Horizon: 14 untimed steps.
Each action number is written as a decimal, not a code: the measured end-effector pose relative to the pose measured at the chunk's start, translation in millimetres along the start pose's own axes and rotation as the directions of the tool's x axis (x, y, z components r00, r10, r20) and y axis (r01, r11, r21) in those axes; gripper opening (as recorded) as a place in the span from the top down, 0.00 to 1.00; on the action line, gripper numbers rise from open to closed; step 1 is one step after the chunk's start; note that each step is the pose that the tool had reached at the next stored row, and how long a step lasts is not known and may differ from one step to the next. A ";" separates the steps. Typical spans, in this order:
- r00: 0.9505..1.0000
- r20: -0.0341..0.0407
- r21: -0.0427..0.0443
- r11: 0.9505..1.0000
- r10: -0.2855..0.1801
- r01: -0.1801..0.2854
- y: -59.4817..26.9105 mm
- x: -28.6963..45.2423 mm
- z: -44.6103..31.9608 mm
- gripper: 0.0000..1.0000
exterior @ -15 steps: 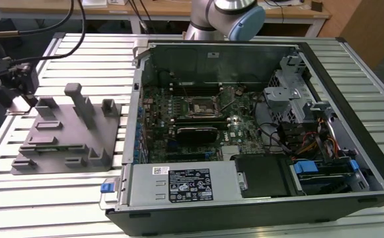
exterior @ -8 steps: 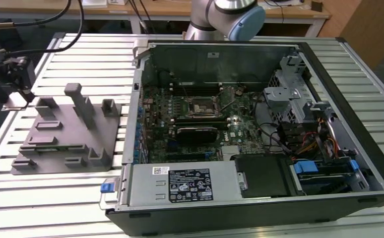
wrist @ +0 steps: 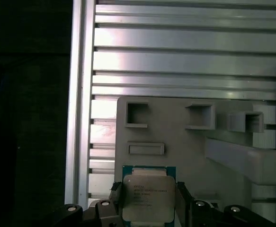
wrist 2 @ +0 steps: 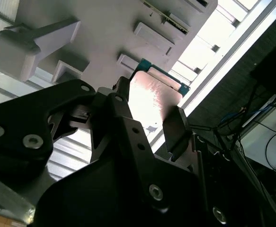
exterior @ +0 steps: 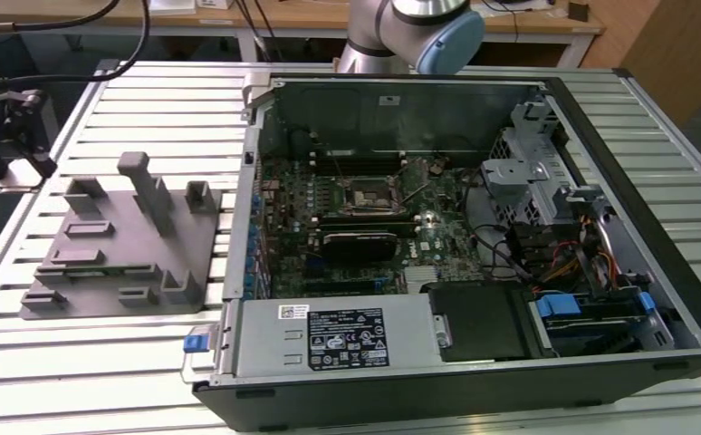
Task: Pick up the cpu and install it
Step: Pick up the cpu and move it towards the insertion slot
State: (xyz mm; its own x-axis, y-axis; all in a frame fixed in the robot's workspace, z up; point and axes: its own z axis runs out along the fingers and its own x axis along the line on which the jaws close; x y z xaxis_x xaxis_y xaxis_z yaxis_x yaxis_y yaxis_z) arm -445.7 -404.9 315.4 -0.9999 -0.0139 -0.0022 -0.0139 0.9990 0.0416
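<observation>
Jaws are closed in on the cpu (wrist: 148,196) (wrist 2: 153,97), one black finger (wrist: 117,195) pressed to each of two opposite edges, so the gripper (wrist: 148,204) (wrist 2: 149,109) has the chip clamped between its tips in both wrist views. The cpu shows its pale silver lid with a thin teal border around it, and it sits flat between the fingers, clear of the surface under it.

Beneath the held chip lies the grey plastic fixture (wrist: 185,151) (wrist 2: 104,33), with its raised pockets and upright blocks, resting on the slatted aluminium table (wrist: 175,52).

In the exterior view the fixture (exterior: 121,263) is on the table (exterior: 145,100) toward the exterior view's left, just beside the open computer case (exterior: 640,190). Inside the case the green motherboard (exterior: 441,240) lies flat, with the dark square cpu socket (exterior: 365,192) near its middle, well apart from the fixture. A silver power supply (exterior: 326,337) fills the case's near corner. A section of the robot arm (exterior: 429,32) stands behind the case at the table's far edge.
</observation>
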 end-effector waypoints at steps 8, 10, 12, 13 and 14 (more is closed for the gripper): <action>1.000 0.000 0.000 1.000 0.000 0.000 0.7 -0.1 -17.4 0.47; 1.000 0.000 0.000 1.000 0.000 0.000 1.0 0.0 -24.0 0.47; 1.000 0.000 0.000 1.000 0.000 0.000 1.3 -0.1 -30.4 0.47; 1.000 0.000 0.000 1.000 0.000 0.000 1.4 -0.1 -33.7 0.47; 1.000 0.000 0.000 1.000 0.000 0.000 1.6 -0.1 -37.7 0.47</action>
State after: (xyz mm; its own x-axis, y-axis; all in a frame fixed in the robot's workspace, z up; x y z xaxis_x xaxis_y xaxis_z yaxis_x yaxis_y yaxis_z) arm -445.7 -404.9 353.2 -0.9999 -0.0138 -0.0022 -0.0139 0.9990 0.0416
